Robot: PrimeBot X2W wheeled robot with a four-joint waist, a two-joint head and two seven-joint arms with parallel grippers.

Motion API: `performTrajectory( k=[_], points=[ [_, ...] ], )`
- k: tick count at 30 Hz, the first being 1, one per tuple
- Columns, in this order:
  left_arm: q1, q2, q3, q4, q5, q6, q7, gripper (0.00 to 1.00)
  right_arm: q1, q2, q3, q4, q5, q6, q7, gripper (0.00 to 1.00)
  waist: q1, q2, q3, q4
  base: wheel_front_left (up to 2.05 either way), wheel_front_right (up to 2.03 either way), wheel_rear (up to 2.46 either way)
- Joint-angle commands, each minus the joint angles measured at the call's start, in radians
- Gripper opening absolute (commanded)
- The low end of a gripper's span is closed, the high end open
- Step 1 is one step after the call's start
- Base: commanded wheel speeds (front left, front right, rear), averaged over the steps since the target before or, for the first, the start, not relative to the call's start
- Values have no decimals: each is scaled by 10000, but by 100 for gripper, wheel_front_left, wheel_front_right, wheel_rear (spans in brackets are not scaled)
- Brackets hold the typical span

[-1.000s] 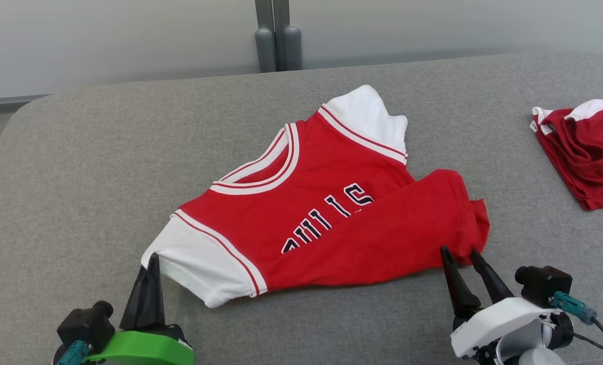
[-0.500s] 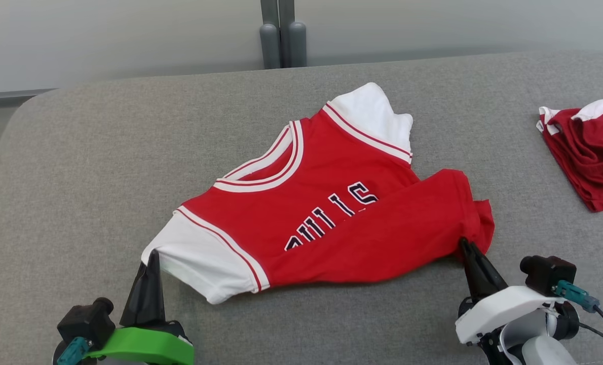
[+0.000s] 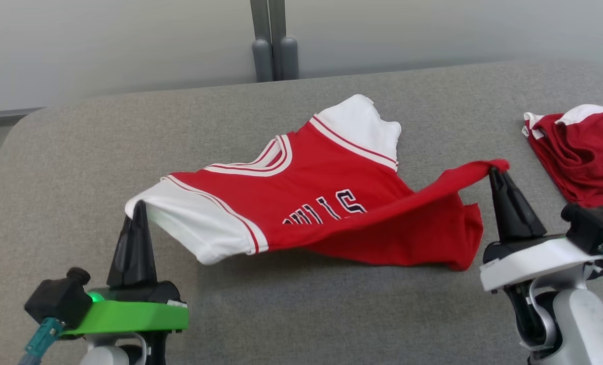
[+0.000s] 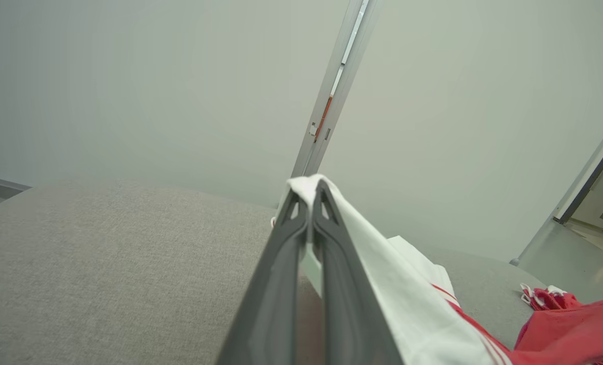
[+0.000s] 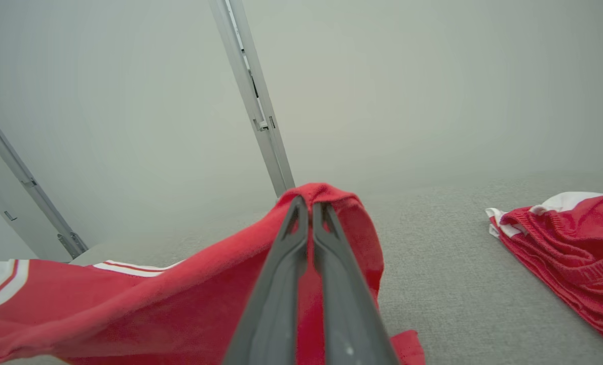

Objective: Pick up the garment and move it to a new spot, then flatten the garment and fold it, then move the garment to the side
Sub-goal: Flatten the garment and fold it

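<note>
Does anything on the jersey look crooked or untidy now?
Yes. The red jersey lies skewed, its lower part doubled over the lettering and hiding part of it. The left pincer holds a white sleeve, the right pincer a red corner, both lifted.

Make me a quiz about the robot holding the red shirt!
1. True or false: the left gripper has open jaws.
2. Which part of the jersey does the right gripper pinch? A) white sleeve B) red corner C) collar
3. Fill in: in the head view, the bundled red garment lies on the grey cushion to the jersey's ____.
Key: 1 false, its jaws are shut on the white sleeve. 2 B. 3 right.
</note>
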State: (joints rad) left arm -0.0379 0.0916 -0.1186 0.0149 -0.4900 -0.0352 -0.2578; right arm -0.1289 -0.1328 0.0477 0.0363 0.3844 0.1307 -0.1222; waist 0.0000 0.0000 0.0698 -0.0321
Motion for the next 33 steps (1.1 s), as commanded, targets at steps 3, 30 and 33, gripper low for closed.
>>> performTrajectory(
  k=[3, 30, 33],
  points=[
    [-432, 24, 122, -864, -191, -104, -28, 0, -373, -280, -187, -838, -128, -1, 181, 0, 0, 0, -262, -158, 0, 0, 0],
    [-5684, 2129, -108, -5267, 522, -298, 3798, 0, -2114, -1078, -1655, -5749, -263, -1, 2783, 0, 0, 0, 51, -471, 0, 0, 0],
    [-6321, 2233, -187, -4454, 493, -385, 3925, 0, -2546, -1097, -1422, -5076, -396, 1, 2982, 0, 0, 0, 623, -470, 0, 0, 0]
  ],
)
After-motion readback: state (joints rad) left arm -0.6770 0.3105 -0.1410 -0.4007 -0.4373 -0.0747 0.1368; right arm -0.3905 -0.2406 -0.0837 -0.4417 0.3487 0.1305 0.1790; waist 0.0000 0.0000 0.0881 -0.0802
